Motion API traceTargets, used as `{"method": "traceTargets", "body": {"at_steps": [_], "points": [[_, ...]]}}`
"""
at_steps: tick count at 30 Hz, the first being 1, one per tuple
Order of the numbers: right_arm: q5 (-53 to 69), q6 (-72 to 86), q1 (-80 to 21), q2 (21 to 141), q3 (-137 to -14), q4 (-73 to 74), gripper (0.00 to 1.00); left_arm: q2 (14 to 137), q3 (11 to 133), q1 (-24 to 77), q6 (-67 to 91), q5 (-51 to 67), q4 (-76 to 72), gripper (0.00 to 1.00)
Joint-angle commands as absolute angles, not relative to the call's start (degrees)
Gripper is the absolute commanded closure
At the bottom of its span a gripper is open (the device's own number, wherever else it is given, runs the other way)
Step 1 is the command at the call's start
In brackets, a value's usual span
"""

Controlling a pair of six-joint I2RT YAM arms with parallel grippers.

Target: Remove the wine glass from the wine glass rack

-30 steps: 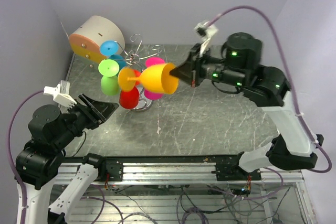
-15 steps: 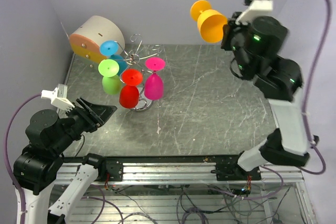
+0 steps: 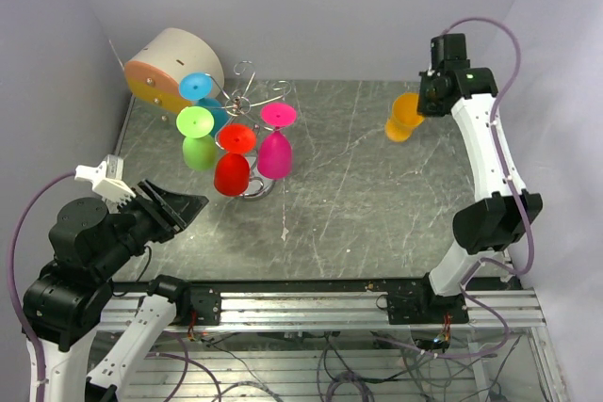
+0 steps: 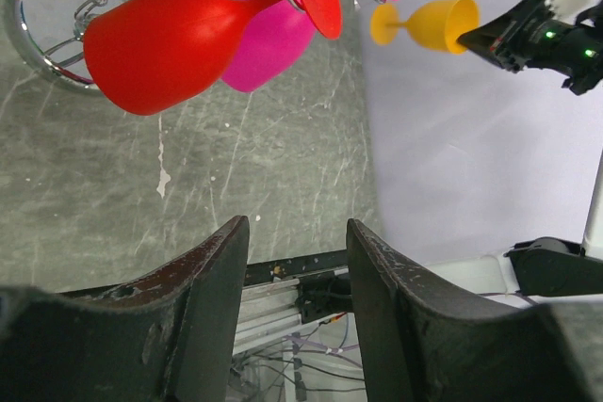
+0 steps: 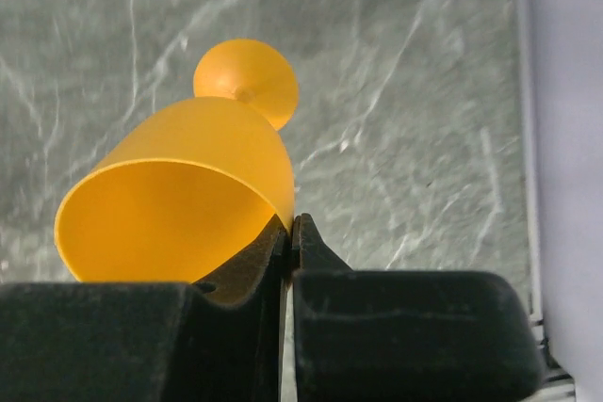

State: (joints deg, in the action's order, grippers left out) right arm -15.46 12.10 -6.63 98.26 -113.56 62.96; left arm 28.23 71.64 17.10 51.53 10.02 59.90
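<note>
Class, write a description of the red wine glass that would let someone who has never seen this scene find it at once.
Find the silver wire rack at the far left of the grey table. Glasses hang bowl-down from its arms; the red glass hangs on the side nearest the robot, between the green glass and the pink glass, the only red one.

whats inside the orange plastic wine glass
The orange plastic wine glass looks empty: only its bare inner wall shows. The right pincer is shut on the rim, one jaw inside, and its black body covers the bowl's lower part.
</note>
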Motion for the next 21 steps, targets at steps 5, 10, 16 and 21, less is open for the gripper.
{"method": "traceTargets", "body": {"at_steps": [5, 10, 16, 21], "points": [[-3.35, 11.97, -6.59, 100.18, -103.11, 62.42, 1.00, 27.70, 71.50, 17.31, 49.51, 8.29, 61.62, 0.45], [-4.63, 11.79, -5.42, 102.32, -101.51, 61.09, 1.00, 26.89, 70.66, 17.31, 49.45, 7.67, 62.26, 0.45], [-3.55, 12.21, -3.73, 104.69, -100.99, 58.45, 1.00, 25.86, 69.39, 17.31, 50.07, 7.80, 62.42, 0.45], [-3.17, 11.82, -3.60, 107.76, -103.75, 58.53, 1.00, 25.69, 69.13, 17.29, 50.19, 7.73, 62.71, 0.45]]}}
